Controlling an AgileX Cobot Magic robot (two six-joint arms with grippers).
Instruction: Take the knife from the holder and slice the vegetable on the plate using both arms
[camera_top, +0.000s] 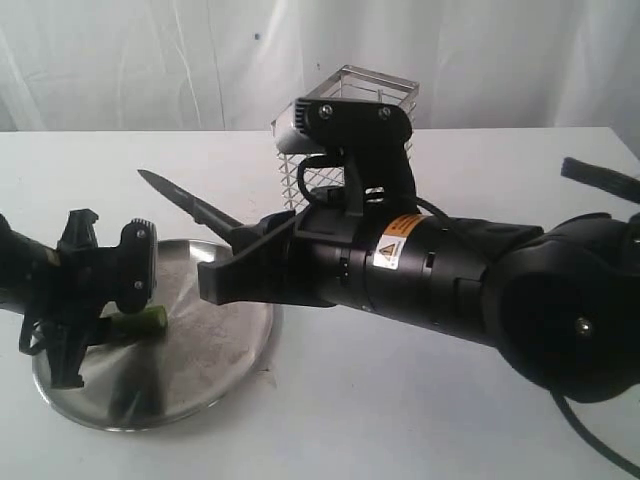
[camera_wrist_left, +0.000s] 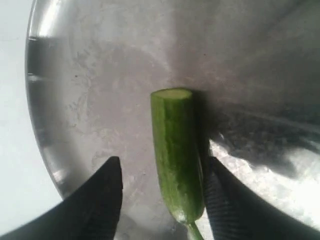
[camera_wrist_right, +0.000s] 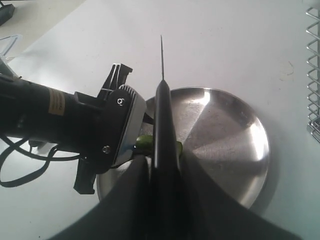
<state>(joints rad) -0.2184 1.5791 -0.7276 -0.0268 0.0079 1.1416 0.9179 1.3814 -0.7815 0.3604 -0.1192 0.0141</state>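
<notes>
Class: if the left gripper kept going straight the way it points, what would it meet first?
Most likely the plate: the open fingers of the left gripper straddle the vegetable and aim at bare steel, though depth is unclear.

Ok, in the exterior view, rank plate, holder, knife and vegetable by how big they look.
plate
holder, partly hidden
knife, only its blade showing, so its order with the holder is unsure
vegetable

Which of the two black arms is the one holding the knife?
The bulkier right arm with the orange warning label: its jaws clamp the knife. The jaws of the left arm stand open either side of the vegetable.
</notes>
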